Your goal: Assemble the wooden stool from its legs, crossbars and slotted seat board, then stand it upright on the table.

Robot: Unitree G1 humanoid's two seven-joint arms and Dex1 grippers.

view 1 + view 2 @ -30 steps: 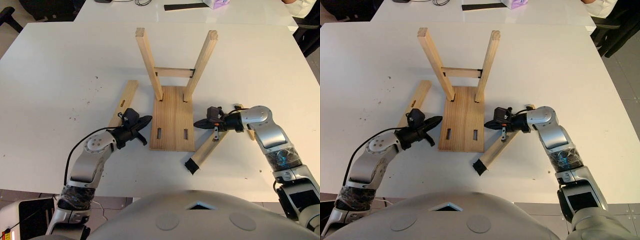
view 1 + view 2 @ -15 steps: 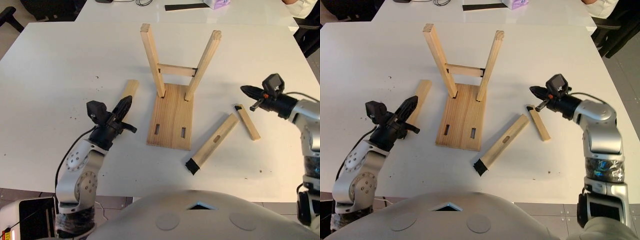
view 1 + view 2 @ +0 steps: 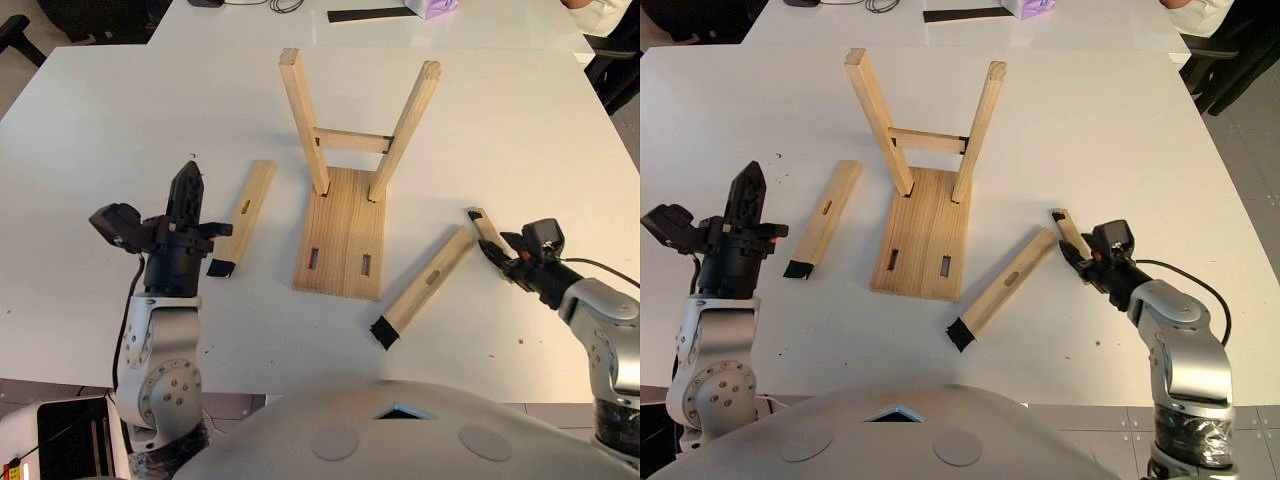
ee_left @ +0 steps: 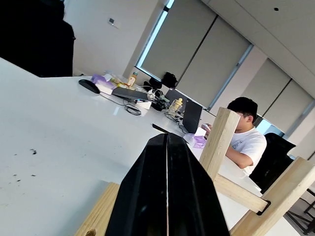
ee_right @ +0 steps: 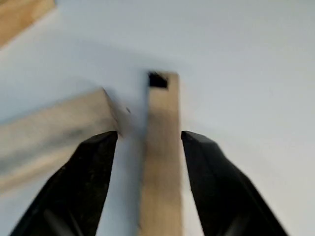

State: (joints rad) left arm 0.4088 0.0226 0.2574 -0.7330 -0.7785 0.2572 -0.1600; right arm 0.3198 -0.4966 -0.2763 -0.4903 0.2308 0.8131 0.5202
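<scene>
The slotted seat board (image 3: 340,240) lies flat mid-table. Two legs (image 3: 303,120) stand in its far end, joined by a crossbar (image 3: 352,141). One loose leg (image 3: 245,212) lies left of the board, another (image 3: 428,284) lies right of it. A short loose crossbar (image 3: 484,226) rests beside that right leg. My left gripper (image 3: 187,185) is raised left of the loose left leg, shut and empty, fingers (image 4: 166,187) pressed together. My right gripper (image 3: 502,252) is low at the short crossbar (image 5: 160,162), open, with one finger (image 5: 83,191) on each side of it.
Dark specks (image 3: 192,157) dot the white table (image 3: 120,110) at the left. A second table behind carries a black strip (image 3: 368,13) and cables. Free tabletop lies at the far left and far right.
My left gripper rose and turned upward, away from the left loose leg. My right gripper moved from beside the board to the short crossbar. The seat board with its two legs shifted slightly; the loose wooden parts kept still.
</scene>
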